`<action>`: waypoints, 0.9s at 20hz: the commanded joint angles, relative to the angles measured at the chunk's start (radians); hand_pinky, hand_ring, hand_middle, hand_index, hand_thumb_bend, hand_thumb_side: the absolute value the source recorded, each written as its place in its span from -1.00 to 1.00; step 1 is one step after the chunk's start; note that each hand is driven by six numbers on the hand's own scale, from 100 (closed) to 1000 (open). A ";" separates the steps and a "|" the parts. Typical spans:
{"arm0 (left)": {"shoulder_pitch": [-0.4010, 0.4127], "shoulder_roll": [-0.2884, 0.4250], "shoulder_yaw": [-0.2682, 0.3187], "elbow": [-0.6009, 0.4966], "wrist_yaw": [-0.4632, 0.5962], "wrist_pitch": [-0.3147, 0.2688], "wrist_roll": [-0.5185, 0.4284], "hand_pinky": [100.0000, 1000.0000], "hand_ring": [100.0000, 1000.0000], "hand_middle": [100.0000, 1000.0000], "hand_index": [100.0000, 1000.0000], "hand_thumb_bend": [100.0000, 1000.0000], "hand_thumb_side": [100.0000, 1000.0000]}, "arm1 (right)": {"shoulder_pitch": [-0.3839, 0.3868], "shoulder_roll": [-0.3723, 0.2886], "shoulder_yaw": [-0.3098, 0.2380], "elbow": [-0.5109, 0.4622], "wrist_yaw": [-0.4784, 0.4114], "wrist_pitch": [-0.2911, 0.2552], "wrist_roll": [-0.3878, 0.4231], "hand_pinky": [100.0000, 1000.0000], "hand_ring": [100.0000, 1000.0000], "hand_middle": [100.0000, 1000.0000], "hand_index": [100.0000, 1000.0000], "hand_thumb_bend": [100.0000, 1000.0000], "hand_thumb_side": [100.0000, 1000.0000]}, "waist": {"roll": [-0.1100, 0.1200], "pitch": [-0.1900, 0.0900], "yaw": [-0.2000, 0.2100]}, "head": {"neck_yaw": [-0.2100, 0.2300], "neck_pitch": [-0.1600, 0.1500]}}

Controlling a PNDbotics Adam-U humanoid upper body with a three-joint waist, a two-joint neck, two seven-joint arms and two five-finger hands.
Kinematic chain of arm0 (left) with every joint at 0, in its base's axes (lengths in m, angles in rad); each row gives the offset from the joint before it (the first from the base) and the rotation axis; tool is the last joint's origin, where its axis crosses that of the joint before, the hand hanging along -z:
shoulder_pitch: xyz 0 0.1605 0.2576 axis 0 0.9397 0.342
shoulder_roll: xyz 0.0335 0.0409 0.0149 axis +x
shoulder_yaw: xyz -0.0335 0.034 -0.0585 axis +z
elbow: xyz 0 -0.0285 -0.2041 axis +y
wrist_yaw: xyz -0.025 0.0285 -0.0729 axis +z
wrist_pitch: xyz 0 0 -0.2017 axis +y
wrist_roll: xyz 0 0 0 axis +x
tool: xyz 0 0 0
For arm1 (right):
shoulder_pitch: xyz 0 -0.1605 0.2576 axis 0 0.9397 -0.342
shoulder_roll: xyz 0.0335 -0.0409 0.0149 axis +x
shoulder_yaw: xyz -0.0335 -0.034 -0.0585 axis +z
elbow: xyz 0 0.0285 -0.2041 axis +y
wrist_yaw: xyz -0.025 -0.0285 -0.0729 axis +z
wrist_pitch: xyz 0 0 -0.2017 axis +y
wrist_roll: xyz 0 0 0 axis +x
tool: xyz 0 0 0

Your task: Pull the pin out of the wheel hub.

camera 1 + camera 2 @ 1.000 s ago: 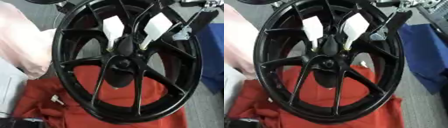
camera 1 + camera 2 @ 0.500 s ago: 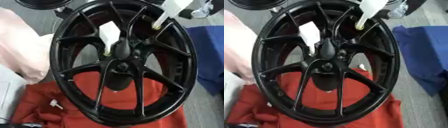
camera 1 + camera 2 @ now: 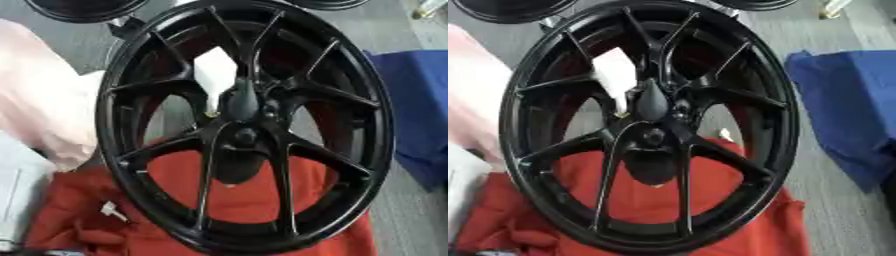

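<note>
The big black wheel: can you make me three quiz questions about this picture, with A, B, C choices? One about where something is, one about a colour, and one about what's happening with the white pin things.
1. Where is the red cloth?
A. Under the lower part of the wheel
B. Hanging over the top of the wheel
C. Far off to the right, beside the wheel

2. What colour is the cloth lying to the right of the wheel?
A. Yellow
B. Blue
C. Green

3. How many white pins are stuck in at the hub right now?
A. None
B. One
C. Three

Answers:
1. A, the red shows through the lower spokes and round the bottom rim.
2. B, a blue cloth lies on the grey floor at the right.
3. B, only one white pin shows, up and left of the hub's middle.
</note>
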 commanded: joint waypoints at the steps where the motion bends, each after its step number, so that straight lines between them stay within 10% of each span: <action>1: -0.001 0.012 0.020 -0.019 -0.006 -0.001 0.013 0.27 -0.12 -0.27 0.36 -0.56 0.08 | 0.103 -0.034 -0.131 0.003 0.060 -0.098 -0.095 0.59 0.07 -0.52 -0.11 -1.00 -0.93 | 0.003 -0.013 -0.007 | 0.019 -0.010; 9: -0.002 0.006 0.030 -0.024 -0.009 -0.001 0.026 0.27 -0.12 -0.27 0.36 -0.56 0.07 | 0.452 0.309 -0.378 -0.228 0.496 -0.155 -0.315 0.83 0.71 0.65 0.72 -1.00 -0.98 | 0.018 -0.010 -0.004 | 0.036 -0.016; 18: -0.001 0.001 0.034 -0.026 -0.010 -0.002 0.032 0.27 -0.12 -0.28 0.36 -0.55 0.06 | 0.580 0.500 -0.448 -0.300 0.736 -0.167 -0.374 0.90 0.82 0.71 0.76 -0.86 -1.00 | 0.018 -0.014 -0.004 | 0.053 -0.004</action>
